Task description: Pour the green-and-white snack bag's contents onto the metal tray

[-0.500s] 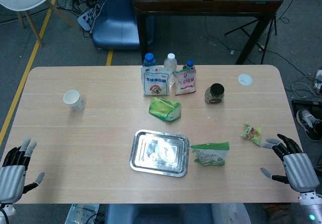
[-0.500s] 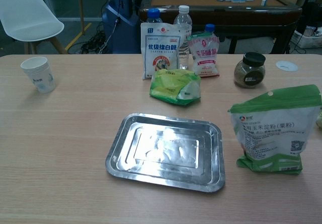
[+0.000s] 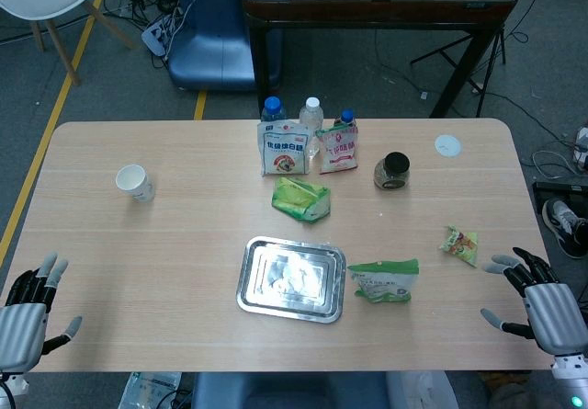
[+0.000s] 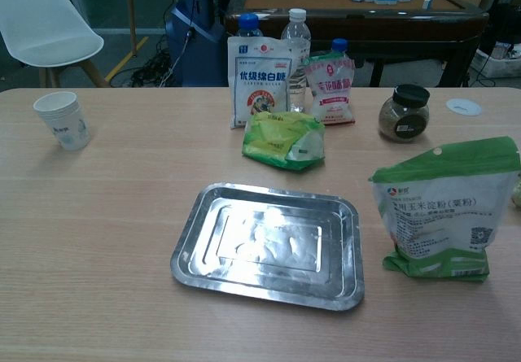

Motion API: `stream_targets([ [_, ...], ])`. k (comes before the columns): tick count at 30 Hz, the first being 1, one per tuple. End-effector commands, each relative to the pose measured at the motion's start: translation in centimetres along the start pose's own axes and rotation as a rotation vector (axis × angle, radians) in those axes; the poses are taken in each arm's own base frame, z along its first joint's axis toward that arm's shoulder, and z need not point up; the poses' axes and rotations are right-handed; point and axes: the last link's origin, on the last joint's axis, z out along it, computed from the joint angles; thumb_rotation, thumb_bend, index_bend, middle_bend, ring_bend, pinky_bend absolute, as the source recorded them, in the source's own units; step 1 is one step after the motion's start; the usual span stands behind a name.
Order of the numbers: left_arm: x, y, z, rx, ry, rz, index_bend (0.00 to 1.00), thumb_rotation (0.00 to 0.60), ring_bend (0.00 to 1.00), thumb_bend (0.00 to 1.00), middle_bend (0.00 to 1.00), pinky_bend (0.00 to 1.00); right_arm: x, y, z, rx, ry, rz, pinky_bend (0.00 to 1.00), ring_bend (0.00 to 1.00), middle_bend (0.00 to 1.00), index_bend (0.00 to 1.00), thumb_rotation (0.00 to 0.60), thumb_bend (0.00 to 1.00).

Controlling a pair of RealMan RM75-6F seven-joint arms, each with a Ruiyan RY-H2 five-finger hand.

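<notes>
**Two hands parked at the corners, snack bag not picked up yet**

Two views to go through, so starting with the head view. Left hand [image 3: 26, 317] sits off the near-left corner of the counter [image 3: 138, 262], fingers spread, holding nothing. Right hand [image 3: 544, 306] is off the near-right edge, same deal: fingers apart and empty. Metal tray [image 3: 291, 278] lies flat near the middle front with nothing in it. The green-and-white snack bag [image 3: 385, 281] stands just beside the tray's right edge, well apart from both hands. Behind the tray there's a light green crumpled bag [image 3: 301, 198], and further back a white pouch [image 3: 283, 149], a red-and-white pouch [image 3: 338, 147] and a few bottles [image 3: 311, 115] bunched together. Dark-lidded jar [image 3: 393, 171] is to their right, paper cup [image 3: 134, 182] way over on the left, and a small yellow-green packet [image 3: 459, 244] near the right hand but not touching it.

Chest view: neither hand shows here. The tray [image 4: 269, 245] is front and centre, and the snack bag [image 4: 445, 207] stands upright to its right, top sealed as far as I can tell. The crumpled green bag [image 4: 284, 140] is lying behind the tray, the pouches and bottles sit behind that, jar [image 4: 403, 113] back right, cup [image 4: 63, 119] far left.
</notes>
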Motion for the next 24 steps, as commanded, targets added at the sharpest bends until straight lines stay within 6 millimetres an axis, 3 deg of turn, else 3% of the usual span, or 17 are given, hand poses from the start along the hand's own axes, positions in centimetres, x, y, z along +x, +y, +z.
stream_targets([
  [1, 0.0, 0.0, 0.0, -0.001, -0.001, -0.003, 0.02, 0.6, 0.08, 0.23, 0.0, 0.06, -0.4, 0.3, 0.2, -0.01, -0.014, 0.011, 0.15, 0.12, 0.26, 0.32, 0.6, 0.06],
  [14, -0.1, -0.1, -0.1, 0.004, -0.001, -0.005, 0.02, 0.6, 0.08, 0.23, 0.0, 0.06, -4.5, 0.6, 2.4, -0.014, -0.158, 0.069, 0.15, 0.1, 0.23, 0.2, 0.6, 0.0],
  [24, -0.2, -0.2, -0.2, 0.008, -0.003, -0.008, 0.02, 0.6, 0.08, 0.23, 0.0, 0.06, -8.4, -0.3, 4.6, 0.023, -0.254, 0.146, 0.15, 0.1, 0.23, 0.2, 0.6, 0.0],
])
